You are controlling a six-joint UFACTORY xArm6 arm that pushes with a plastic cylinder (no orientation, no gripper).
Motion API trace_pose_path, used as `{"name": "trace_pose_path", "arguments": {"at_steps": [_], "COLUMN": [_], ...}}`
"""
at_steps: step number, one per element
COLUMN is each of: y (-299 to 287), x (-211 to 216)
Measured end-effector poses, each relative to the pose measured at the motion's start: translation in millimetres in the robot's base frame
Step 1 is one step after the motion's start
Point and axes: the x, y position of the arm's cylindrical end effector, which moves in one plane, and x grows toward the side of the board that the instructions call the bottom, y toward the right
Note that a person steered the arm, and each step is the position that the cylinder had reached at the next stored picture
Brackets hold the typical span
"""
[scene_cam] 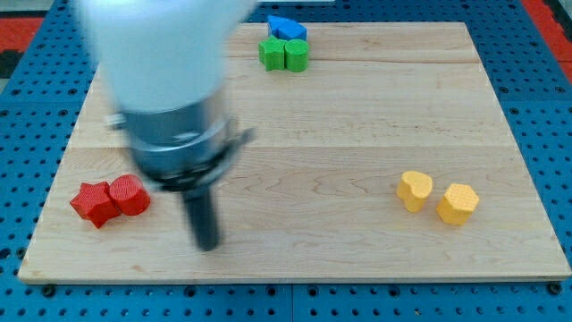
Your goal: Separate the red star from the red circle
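Observation:
The red star (93, 202) lies near the board's lower left, touching the red circle (130, 194) on its right side. My tip (207, 244) is on the board to the right of the red circle and a little lower, apart from both red blocks. The arm's blurred body rises above it toward the view's top left.
A green block pair (284, 54) sits at the view's top centre with a blue block (286, 28) touching behind it. A yellow block (415, 190) and a yellow hexagon (458, 203) lie at the right. The wooden board (357, 134) ends just below my tip.

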Motion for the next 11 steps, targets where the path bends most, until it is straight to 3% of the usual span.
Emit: {"name": "trace_pose_path", "arguments": {"at_steps": [1, 2, 3, 4, 5, 7, 11], "y": [-146.7, -175.1, -168.3, -146.3, -76.0, -3.1, 33.7], "x": [-1.2, -20.9, -10.6, -29.3, -34.4, -136.9, -192.8]}}
